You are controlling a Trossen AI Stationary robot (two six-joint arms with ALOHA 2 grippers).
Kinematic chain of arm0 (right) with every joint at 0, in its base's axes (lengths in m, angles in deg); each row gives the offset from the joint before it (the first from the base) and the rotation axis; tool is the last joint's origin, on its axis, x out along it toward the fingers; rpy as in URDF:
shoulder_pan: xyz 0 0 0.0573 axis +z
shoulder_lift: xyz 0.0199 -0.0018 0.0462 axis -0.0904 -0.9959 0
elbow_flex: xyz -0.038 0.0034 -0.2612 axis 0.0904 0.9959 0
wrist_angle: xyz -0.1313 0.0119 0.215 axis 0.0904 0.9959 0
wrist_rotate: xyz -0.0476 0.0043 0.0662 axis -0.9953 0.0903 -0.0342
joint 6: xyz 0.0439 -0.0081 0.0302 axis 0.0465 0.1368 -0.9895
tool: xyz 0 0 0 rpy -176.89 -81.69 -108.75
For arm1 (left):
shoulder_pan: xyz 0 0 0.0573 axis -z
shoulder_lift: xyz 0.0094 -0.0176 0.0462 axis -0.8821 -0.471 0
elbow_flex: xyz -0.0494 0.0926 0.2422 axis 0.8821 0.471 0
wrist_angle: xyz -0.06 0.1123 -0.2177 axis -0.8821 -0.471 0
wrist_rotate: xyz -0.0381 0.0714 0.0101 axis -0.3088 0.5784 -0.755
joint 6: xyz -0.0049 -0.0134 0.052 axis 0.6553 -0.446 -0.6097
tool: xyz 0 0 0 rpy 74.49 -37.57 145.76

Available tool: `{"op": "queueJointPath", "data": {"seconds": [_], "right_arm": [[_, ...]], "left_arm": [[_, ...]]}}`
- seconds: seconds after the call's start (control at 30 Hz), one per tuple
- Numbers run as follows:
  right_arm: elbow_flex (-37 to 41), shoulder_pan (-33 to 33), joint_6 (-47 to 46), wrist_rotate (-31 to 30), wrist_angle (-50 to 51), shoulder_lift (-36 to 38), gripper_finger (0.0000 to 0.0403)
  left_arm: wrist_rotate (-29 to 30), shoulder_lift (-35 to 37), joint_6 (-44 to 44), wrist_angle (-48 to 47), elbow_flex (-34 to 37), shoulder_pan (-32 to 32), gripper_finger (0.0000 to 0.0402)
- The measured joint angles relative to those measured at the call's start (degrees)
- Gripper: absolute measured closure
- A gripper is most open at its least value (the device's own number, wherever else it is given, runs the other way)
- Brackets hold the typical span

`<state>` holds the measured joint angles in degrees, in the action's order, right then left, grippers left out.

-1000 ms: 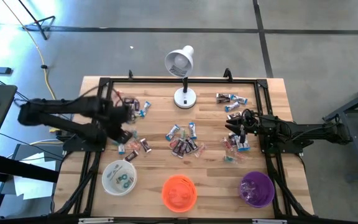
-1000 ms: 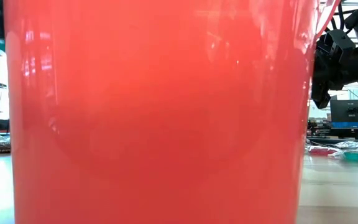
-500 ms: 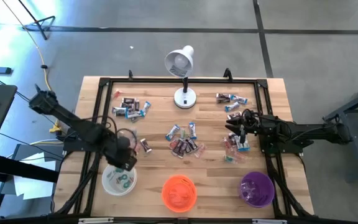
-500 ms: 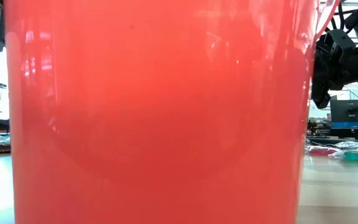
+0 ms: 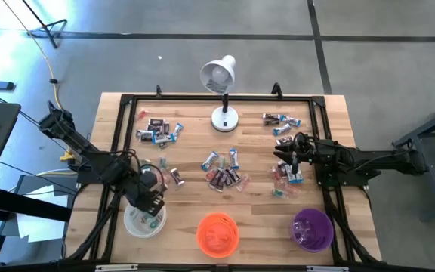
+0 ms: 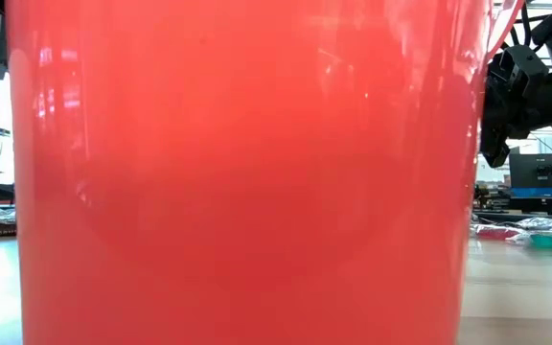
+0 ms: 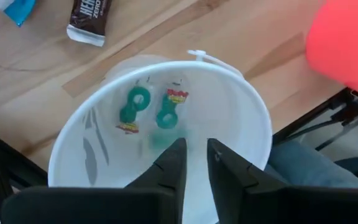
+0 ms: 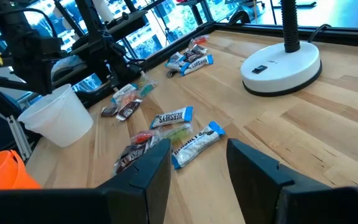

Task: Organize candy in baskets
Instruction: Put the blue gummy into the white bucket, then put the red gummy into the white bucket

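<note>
Now over white basket, left hand (nearby wrapper: "ZERO")

Robotics lab: framed wooden table, concrete floor, monitor.

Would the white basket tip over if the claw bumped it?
Probably, fairly easily. The white basket looks thin and see-through, so likely light, and it holds only a few green candies. Its smooth wall would probably let it slide across the wooden table too.
</note>
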<state>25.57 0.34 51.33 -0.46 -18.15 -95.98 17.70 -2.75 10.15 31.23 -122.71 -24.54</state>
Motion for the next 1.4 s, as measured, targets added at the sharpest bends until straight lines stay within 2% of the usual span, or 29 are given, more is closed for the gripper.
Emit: {"op": "queueJointPath", "data": {"seconds": [0.13, 0.23, 0.37, 0.47, 0.57, 0.63, 0.8, 0.93, 1.2, 1.4], "right_arm": [[0.00, 0.02, 0.01, -0.02, 0.00, 0.00, 0.0251], [0.00, 0.02, 0.01, -0.02, -0.01, 0.00, 0.0251], [-0.01, 0.01, 0.00, -0.02, -0.01, 0.00, 0.0251], [0.00, 0.01, -0.01, -0.03, 0.00, 0.00, 0.0251], [-0.02, 0.00, -0.01, -0.04, 0.00, 0.00, 0.0251], [-0.02, 0.01, -0.01, -0.04, -0.01, 0.00, 0.0251], [0.00, 0.02, 0.00, -0.04, -0.01, 0.00, 0.0251], [-0.01, 0.02, 0.00, -0.07, -0.01, 0.00, 0.0251], [-0.01, 0.00, 0.01, -0.26, -0.01, 0.00, 0.0251], [0.00, 0.00, 0.00, -0.24, 0.00, 0.00, 0.0251]], "left_arm": [[0.96, -0.01, -0.04, 0.04, 0.00, -0.05, 0.0327], [4.89, 0.77, -0.95, -1.41, 0.00, -0.32, 0.0320], [15.44, 3.27, -1.07, -8.00, 0.00, -1.71, 0.0318], [26.92, 5.72, -1.64, -11.84, -0.01, -4.13, 0.0318], [37.38, 7.33, -7.92, -13.07, 0.00, -7.65, 0.0318], [39.37, 7.95, -13.60, -13.69, 0.00, -11.83, 0.0318], [36.74, 7.90, -24.25, -15.59, 2.83, -26.82, 0.0318], [32.69, 7.89, -33.57, -12.46, 5.43, -40.56, 0.0318], [23.07, 7.85, -60.62, -3.37, 7.10, -65.68, 0.0318], [15.80, 6.89, -77.61, 0.38, 7.13, -80.84, 0.0318]]}}
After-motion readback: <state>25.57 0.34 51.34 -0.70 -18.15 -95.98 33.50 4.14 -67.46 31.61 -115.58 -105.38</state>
